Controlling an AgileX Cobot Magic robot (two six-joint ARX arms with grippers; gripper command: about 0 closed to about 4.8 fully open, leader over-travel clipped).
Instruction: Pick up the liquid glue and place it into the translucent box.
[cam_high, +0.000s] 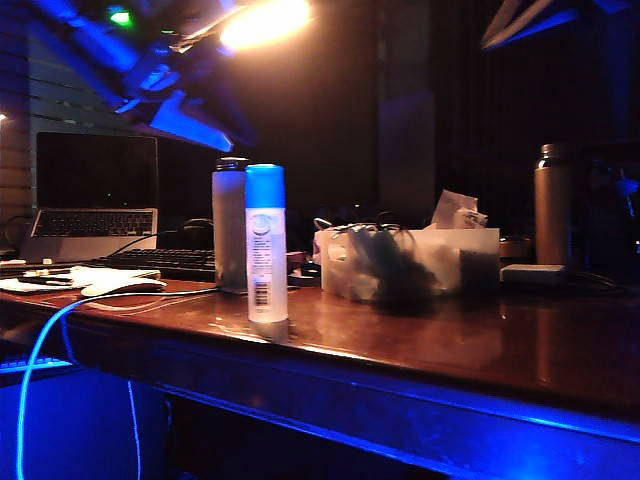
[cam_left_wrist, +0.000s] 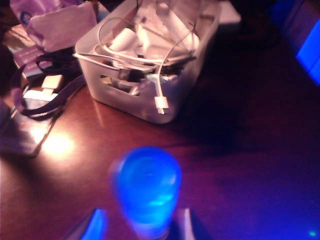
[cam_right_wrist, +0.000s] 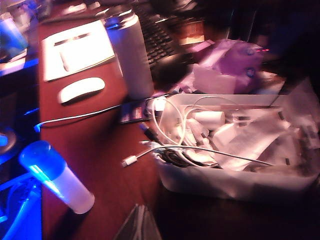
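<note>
The liquid glue (cam_high: 266, 245), a slim white bottle with a blue cap, stands upright near the table's front edge. My left gripper (cam_high: 195, 125) hangs above it and to the left. In the left wrist view its blurred blue cap (cam_left_wrist: 146, 187) shows between the two spread fingers (cam_left_wrist: 95, 226) of the open left gripper (cam_left_wrist: 141, 227), which do not touch it. The translucent box (cam_high: 470, 250), full of cables and papers, sits to the right of the glue (cam_right_wrist: 57, 177). My right gripper (cam_right_wrist: 141, 222) is shut and empty, high above the table.
A grey flask (cam_high: 230, 225) stands just behind the glue. A laptop (cam_high: 95, 200), keyboard (cam_high: 160, 260), white mouse (cam_high: 125, 287) and notepad (cam_right_wrist: 77, 47) lie at the left. A brown flask (cam_high: 552, 205) and a small white block (cam_high: 533, 272) are at the right. A lanyard (cam_left_wrist: 45, 97) lies by the box.
</note>
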